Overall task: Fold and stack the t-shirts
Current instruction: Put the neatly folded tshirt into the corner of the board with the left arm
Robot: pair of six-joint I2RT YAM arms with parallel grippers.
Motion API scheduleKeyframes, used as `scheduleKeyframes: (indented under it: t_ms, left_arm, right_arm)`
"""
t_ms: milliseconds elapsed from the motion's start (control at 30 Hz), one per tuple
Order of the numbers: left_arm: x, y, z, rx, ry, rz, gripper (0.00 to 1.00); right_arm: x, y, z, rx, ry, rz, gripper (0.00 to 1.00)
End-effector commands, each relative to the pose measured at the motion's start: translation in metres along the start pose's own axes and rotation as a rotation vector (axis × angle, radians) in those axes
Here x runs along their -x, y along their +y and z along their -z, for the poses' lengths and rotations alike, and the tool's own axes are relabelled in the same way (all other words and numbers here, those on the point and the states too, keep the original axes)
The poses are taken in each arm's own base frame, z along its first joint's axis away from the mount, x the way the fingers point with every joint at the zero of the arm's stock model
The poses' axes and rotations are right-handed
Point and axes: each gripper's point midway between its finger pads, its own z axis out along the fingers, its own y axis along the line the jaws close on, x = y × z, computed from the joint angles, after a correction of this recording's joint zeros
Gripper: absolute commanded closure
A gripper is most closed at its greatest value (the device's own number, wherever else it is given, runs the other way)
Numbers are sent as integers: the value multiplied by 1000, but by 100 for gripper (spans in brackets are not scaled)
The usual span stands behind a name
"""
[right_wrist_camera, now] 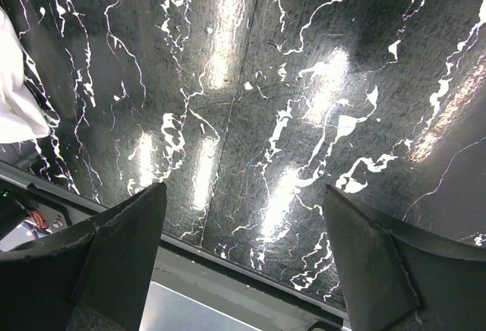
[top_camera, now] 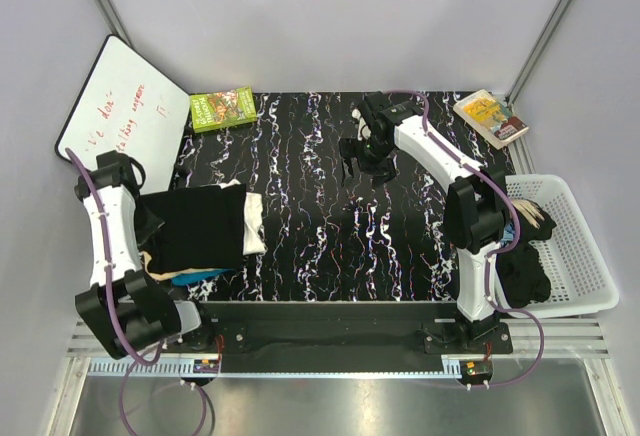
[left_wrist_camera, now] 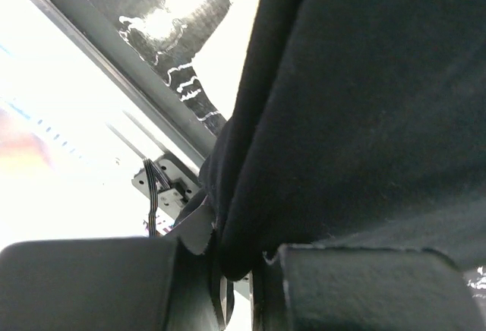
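Over at the left edge of the marbled black counter (top_camera: 330,246) sits a small heap of t-shirts: a plain black t-shirt (top_camera: 195,228) spread flat on top, a white t-shirt (top_camera: 256,222) peeking out along its right side, and a scrap of blue cloth (top_camera: 205,276) showing at the near edge. The left arm is bent in against that heap, and from its wrist camera the left fingers (left_wrist_camera: 364,289) are pinched tight on a folded edge of the black t-shirt, the cloth squeezed into the narrow slot between them. The right arm reaches out over the far middle of the counter, well apart from the heap; the right fingers (right_wrist_camera: 114,263) stand wide apart above bare counter with nothing between them. A white slatted basket (top_camera: 580,256) on the right holds a bundle of dark clothes (top_camera: 525,274). A whiteboard (top_camera: 120,106) leans at the far left, a green book (top_camera: 222,108) just beside it, and another book (top_camera: 490,116) lies at the far right corner.
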Motion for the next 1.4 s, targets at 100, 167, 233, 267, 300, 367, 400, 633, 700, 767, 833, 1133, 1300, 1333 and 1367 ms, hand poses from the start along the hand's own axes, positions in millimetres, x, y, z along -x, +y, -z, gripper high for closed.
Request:
scheduleKeyframes:
  t_ms: [100,167,233,267,300,367,400,633,700,767,833,1133,1300,1333,1367]
  left_arm:
    - [36,-12,-4,-48,-67,22,90]
    - [35,-15,-7,-60,-54,7,83]
    - [36,-18,-6,-82,-64,-10,62]
    - [37,-16,-3,-81,-75,-14,39]
    - [38,-13,5,-85,-112,-9,1]
    - [44,-7,19,-85,-180,-2,1]
    - [47,-4,33,-107,-238,11,1]
    - [46,-3,60,-140,-357,20,1]
    - [46,-20,62,-219,-350,-1,1]
    - [43,-45,64,-340,-313,-55,1]
    - [48,-67,71,-448,-313,-85,1]
    - [25,-166,102,-952,-154,-229,9]
    - [4,-194,77,-1087,56,-120,100]
    - [-12,-196,68,-1115,154,-76,100]
    - [-9,-203,69,-1167,138,-72,100]
  right_arm:
    - [-4,0,-8,23,19,-9,9]
    - [-6,0,-9,24,26,-14,10]
    - [-6,0,-10,23,27,-16,9]
    - [-6,0,-10,24,26,-17,9]
    - [-6,0,-11,23,29,-17,9]
    - [-5,0,-12,22,25,-18,9]
    - [-5,-1,-12,20,28,-22,9]
    - [-6,0,-18,28,43,-38,9]
    - [-5,1,-18,25,42,-38,9]
    - [-5,0,-19,23,43,-43,9]
    - [-6,0,-19,21,43,-43,9]
    - [-8,-4,-20,0,44,-67,9]
    - [-8,-5,-21,-9,46,-73,9]
    - [-9,-6,-22,-12,48,-72,9]
    - [-9,-7,-22,-16,46,-74,9]
